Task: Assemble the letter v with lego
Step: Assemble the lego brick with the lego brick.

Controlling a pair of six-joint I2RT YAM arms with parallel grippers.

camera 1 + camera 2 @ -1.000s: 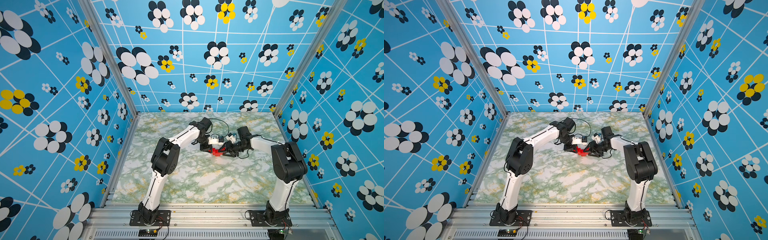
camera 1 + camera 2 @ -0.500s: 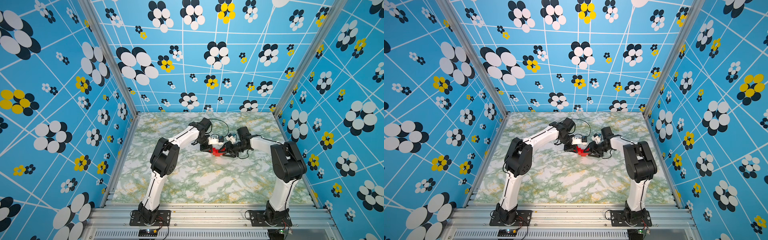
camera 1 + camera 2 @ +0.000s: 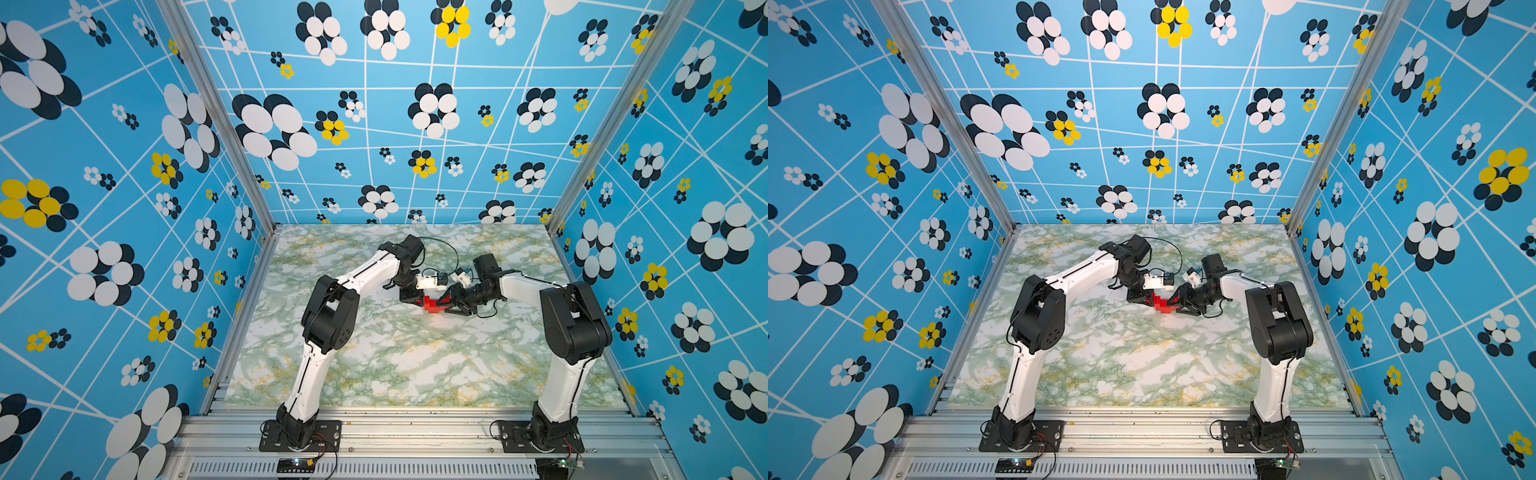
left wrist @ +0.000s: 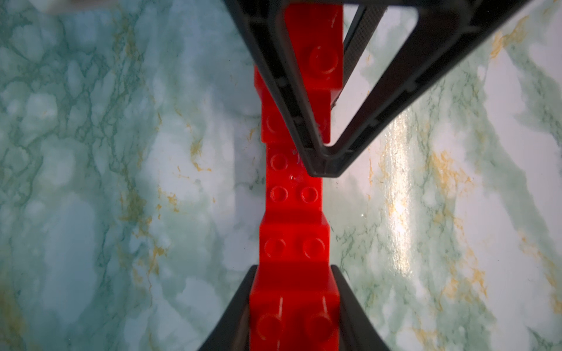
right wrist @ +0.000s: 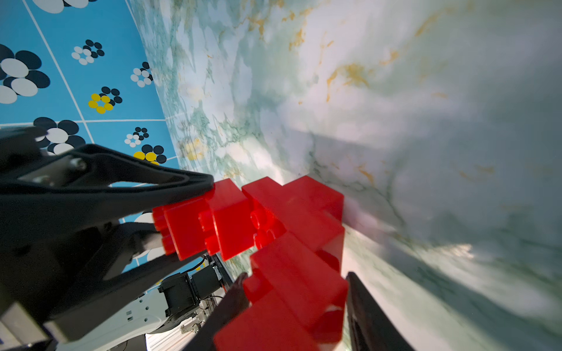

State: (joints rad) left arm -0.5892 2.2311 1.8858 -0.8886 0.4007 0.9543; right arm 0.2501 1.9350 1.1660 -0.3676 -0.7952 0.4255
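Both my arms are arched in toward mid-counter (image 3: 415, 365). My left claw (image 3: 417, 299) and right claw (image 3: 445, 305) meet tip to tip, with the little red lego V (image 3: 432, 306) wedged between them, low over the marble.

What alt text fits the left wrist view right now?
The letter v, a stepped run of red studded bricks, spans the view against the marble table. The left gripper clamps one end; the right gripper holds the other.

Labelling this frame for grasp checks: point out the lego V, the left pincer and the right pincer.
lego V (image 4: 293, 194), left wrist view, studded middle brick.
left pincer (image 4: 293, 269), left wrist view, midway between fingertips.
right pincer (image 5: 295, 278), right wrist view, midway between fingertips.
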